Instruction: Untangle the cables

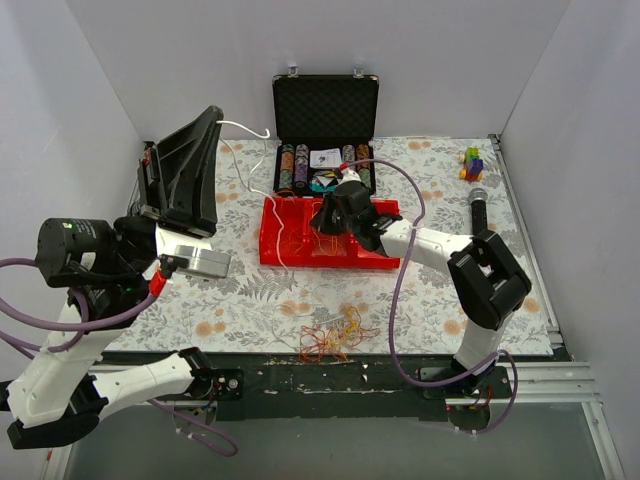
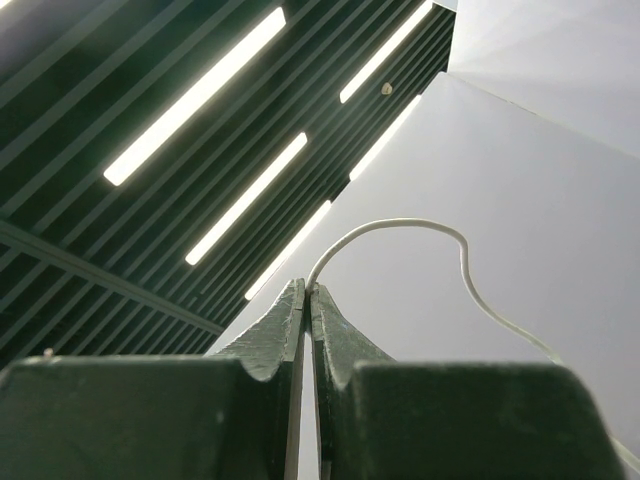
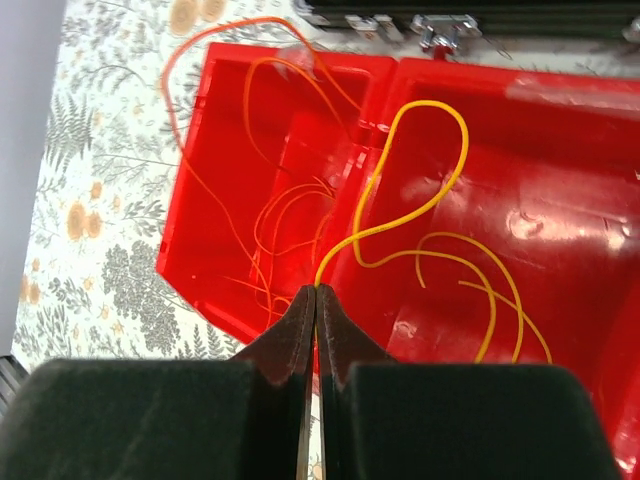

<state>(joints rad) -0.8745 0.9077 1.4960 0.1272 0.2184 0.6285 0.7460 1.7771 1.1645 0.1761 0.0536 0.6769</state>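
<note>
A table [image 1: 250,300] covered by a floral cloth is enclosed by plain white walls. At the middle of its near edge, a loose tangle of orange and yellow cables [image 1: 330,342] is laid. At the centre a red tray [image 1: 285,250] is set, with thin orange wires [image 3: 262,19] trailed across it. A black case [image 1: 325,110] is stood open at the far edge. The right claw [image 3: 315,292] is lowered over the tray and closed on a yellow wire [image 3: 432,103]. The left claw [image 2: 308,290] is raised near the left edge, pointed upward, and pinched shut on a white wire [image 2: 400,221].
</note>
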